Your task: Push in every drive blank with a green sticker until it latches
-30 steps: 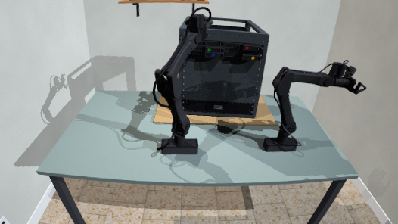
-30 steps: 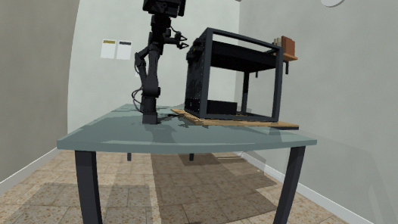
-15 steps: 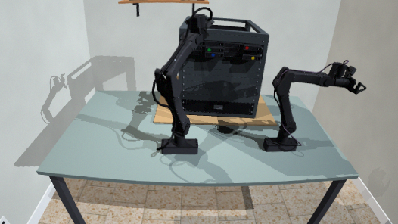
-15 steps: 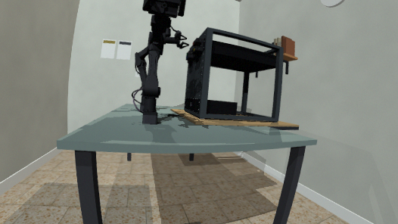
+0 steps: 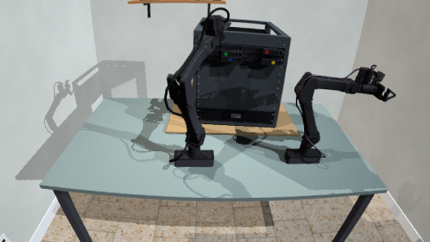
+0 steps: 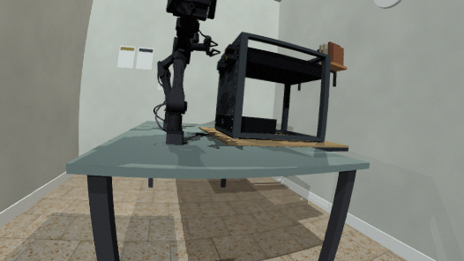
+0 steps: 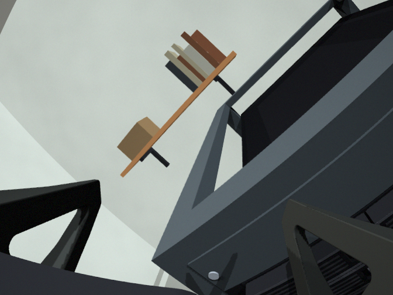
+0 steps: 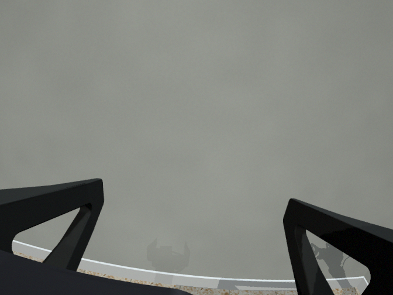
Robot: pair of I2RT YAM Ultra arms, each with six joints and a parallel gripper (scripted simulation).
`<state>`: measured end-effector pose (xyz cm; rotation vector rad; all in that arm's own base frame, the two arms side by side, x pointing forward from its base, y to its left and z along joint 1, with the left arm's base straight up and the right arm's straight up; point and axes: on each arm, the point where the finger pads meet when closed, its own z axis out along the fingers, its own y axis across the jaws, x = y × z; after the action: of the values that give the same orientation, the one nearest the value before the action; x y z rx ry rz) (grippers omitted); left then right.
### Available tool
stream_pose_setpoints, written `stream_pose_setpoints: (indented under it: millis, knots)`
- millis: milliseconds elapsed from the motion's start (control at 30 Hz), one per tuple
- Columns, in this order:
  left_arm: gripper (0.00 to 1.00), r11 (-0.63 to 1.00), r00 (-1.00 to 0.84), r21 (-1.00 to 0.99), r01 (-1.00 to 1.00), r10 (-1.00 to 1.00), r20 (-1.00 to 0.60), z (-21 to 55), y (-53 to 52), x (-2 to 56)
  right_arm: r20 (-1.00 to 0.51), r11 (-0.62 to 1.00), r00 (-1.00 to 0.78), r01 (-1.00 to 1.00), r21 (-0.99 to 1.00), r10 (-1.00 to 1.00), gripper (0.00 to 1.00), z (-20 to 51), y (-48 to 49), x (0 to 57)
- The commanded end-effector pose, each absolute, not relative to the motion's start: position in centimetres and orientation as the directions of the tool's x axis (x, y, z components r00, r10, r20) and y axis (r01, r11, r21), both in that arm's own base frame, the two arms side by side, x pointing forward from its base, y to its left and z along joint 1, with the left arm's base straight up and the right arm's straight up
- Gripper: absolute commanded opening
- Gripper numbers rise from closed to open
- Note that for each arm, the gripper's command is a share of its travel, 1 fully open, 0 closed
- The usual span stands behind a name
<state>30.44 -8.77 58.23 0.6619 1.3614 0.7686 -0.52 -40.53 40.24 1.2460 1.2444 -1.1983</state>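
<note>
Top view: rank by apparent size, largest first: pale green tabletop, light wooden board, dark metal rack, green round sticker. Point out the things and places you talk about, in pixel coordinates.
1. Pale green tabletop [image 5: 123,176] [image 6: 212,160]
2. Dark metal rack [image 5: 282,82] [image 6: 240,88] [image 7: 254,196]
3. Light wooden board [image 5: 177,126] [image 6: 337,146]
4. Green round sticker [image 5: 226,54]
</note>
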Motion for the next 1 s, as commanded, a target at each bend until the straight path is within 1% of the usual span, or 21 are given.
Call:
stream_pose_setpoints:
  millis: [0, 433, 467, 567, 967]
  knots:
    - [1.00, 0.608, 0.057, 0.786, -0.108, 0.794, -0.606, 58.6, -9.1, 30.4, -1.000, -0.007, 0.000, 1.000, 0.000, 0.000, 1.00, 41.6, -39.8, -0.2]
    - [1.00, 0.581, 0.056, 0.810, -0.082, 0.814, -0.578, 57.3, -11.4, 31.0, -1.000, -0.007, 0.000, 1.000, 0.000, 0.000, 1.00, 41.6, -39.8, -0.2]
    - [1.00, 0.608, 0.081, 0.786, -0.112, 0.794, -0.602, 59.1, -10.6, 29.8, -1.000, -0.007, 0.000, 1.000, 0.000, 0.000, 1.00, 41.6, -39.8, -0.2]
    - [1.00, 0.568, 0.061, 0.820, -0.070, 0.823, -0.565, 56.6, -12.8, 30.9, -1.000, -0.007, 0.000, 1.000, 0.000, 0.000, 1.00, 41.6, -39.8, -0.2]
    - [1.00, 0.526, 0.090, 0.850, -0.036, 0.849, -0.521, 54.6, -18.1, 29.6, -1.000, -0.007, 0.000, 1.000, 0.000, 0.000, 1.00, 41.6, -39.8, -0.2]
